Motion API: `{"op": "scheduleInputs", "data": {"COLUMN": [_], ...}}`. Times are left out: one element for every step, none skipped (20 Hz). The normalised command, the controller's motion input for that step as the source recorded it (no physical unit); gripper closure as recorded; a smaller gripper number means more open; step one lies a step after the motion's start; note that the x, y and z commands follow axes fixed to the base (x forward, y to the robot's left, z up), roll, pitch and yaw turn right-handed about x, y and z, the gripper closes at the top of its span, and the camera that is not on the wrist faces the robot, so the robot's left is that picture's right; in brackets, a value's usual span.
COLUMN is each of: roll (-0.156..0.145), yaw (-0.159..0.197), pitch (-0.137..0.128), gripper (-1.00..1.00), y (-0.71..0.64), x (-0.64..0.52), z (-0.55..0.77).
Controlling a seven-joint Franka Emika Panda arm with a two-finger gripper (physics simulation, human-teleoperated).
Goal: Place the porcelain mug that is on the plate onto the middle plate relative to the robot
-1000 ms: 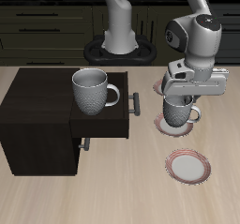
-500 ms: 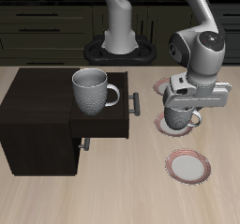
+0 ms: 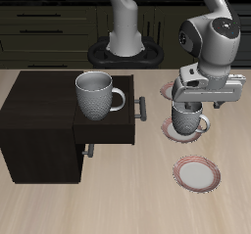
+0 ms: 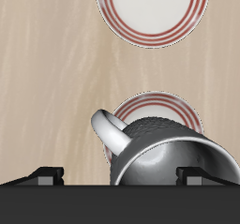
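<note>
The porcelain mug (image 3: pixel 187 120) stands on the middle plate (image 3: pixel 173 133), handle toward the table's side edge. In the wrist view the mug (image 4: pixel 164 153) sits over that plate (image 4: pixel 155 106), seen from above with its dark hollow showing. My gripper (image 3: pixel 188 105) hangs just above the mug's rim with its fingers spread wide and nothing between them (image 4: pixel 120 176). The plate farther back (image 3: pixel 173 88) is mostly hidden behind the gripper.
A third saucer (image 3: pixel 196 173) lies nearer the table's front edge and also shows in the wrist view (image 4: pixel 153 7). A larger look-alike mug (image 3: pixel 95 93) stands in the open drawer of a dark wooden cabinet (image 3: pixel 44 130).
The gripper went down with the mug onto the middle plate, then rose a little. The mug stays on the plate.
</note>
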Motion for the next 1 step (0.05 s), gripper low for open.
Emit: {"op": "scheduleInputs", "data": {"roll": [-0.005], "yaw": [-0.018], "pitch": [-0.039], "gripper": [-1.0], "y": [-0.06], "x": [-0.05], "z": [0.24]}}
